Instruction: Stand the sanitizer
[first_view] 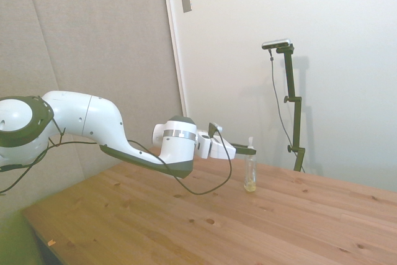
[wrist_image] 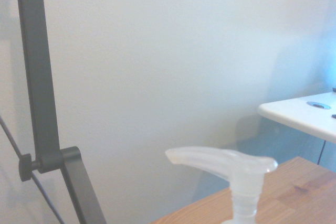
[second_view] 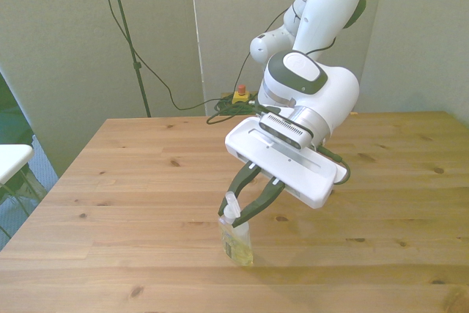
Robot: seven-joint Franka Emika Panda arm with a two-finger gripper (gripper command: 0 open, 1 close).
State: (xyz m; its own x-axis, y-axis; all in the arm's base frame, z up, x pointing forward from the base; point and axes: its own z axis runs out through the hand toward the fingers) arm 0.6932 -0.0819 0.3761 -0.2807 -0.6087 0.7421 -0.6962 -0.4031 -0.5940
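Standing the sanitizer: upright, release to come

We have the sanitizer (second_view: 236, 238) upright on the worktop (second_view: 110, 181), near the edge at the bottom of the front view. Our hand (second_view: 248, 203) reaches in level, its fingers (second_view: 264, 199) closed around the neck just under the pump (wrist_image: 231, 163). We judge the standing step nearly done; next we need a gentle opening and a straight retreat without tipping it.

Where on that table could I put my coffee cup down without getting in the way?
Nearly all of the wooden table is bare: the front view's whole left half and its right side past the arm. The only crowded spot is near the front edge, where the gripper reaches the standing sanitizer.
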